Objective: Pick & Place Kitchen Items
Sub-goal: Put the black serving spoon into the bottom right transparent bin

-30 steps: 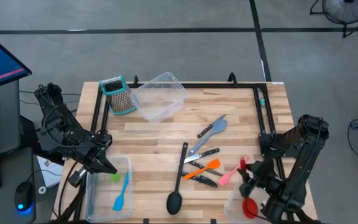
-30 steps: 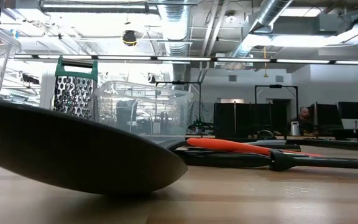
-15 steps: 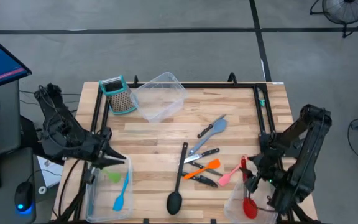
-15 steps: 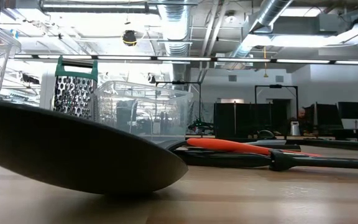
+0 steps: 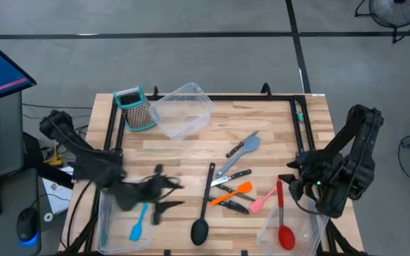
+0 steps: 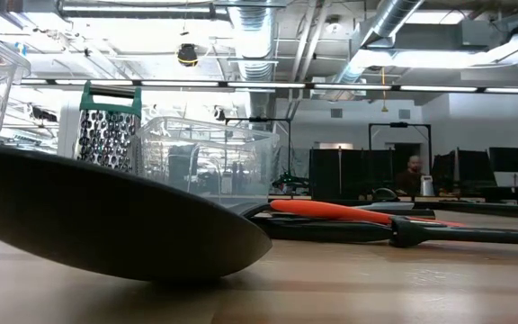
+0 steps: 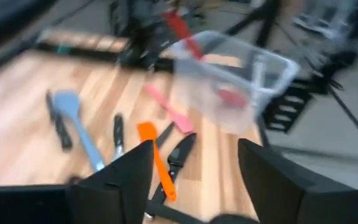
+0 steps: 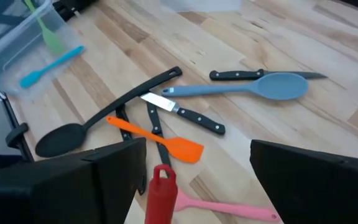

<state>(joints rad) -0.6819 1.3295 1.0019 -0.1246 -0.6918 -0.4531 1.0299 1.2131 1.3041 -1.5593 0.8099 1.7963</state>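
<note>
Both pincers spread and holding nothing, with utensils loose on the table between them.

The left pincer (image 5: 164, 195) hangs over the table with its 2 fingers apart; just behind it on its outer side sits a clear tub (image 5: 109, 213) holding the blue spatula (image 5: 139, 222), with a green one (image 8: 50, 29) beside it. Just past its fingertips lies the black ladle (image 5: 203, 206), then a cluster: the grey spoon (image 5: 239, 153), 4 black-handled knives (image 5: 233, 178), the orange spatula (image 5: 232, 192) and the pink spatula (image 5: 263, 199). The right pincer (image 5: 291, 186) is spread too, near the table's right edge; the red spoon (image 5: 282, 217) sits just beside it, bowl down in a second clear tub (image 5: 267, 229), handle leaning on the rim. A box grater (image 5: 135, 108) and a third tub (image 5: 184, 109) stand well apart at the far side.
</note>
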